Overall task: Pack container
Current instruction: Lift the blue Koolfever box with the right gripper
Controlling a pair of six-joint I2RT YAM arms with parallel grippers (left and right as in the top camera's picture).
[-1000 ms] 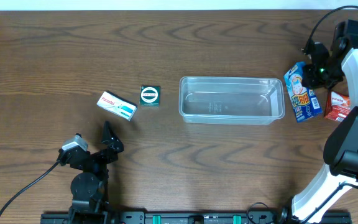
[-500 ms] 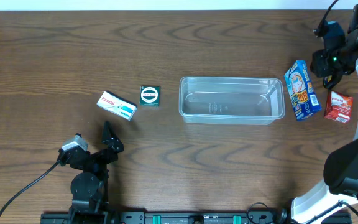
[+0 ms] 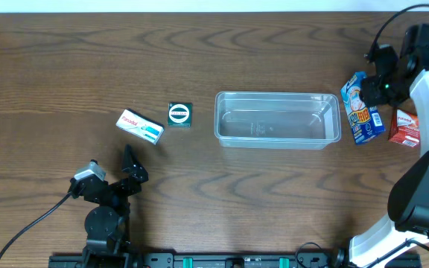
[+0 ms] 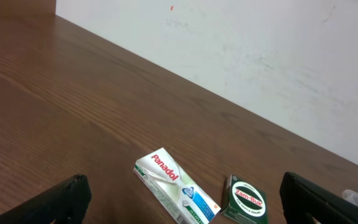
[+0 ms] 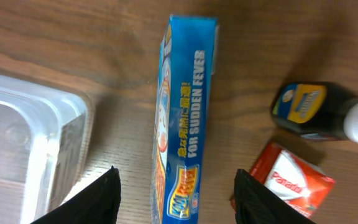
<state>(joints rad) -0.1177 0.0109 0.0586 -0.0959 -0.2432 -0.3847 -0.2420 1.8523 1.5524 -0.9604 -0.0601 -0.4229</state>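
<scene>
A dark wood-grain table (image 3: pixel 274 201) runs up to a pale wall at its far edge. Nearest to us, well to the left of the container (image 3: pixel 222 119), the left arm sits folded low at the table's front. The left gripper (image 3: pixel 134 165) has its claw spread wide and holds nothing. Further out, to the container's left, lie a white Panadol box (image 3: pixel 140 126) and a small green box (image 3: pixel 179 114), near each other but apart. The container stands around mid-table, clear and with nothing in it that we can see.

Just past the container's right end, the right arm reaches up from the near corner and bends over a blue carton (image 3: pixel 362 110). The right gripper (image 5: pixel 174 186) points down with its fingers parted on either side of the carton. We see a gap on both sides, so it grips nothing. Beyond the carton, a red box (image 3: pixel 406 126) is partly covered by the arm from overhead. A dark bottle (image 5: pixel 309 112) shows only in the right wrist view, its white cap blurred and cut off at the edge.
</scene>
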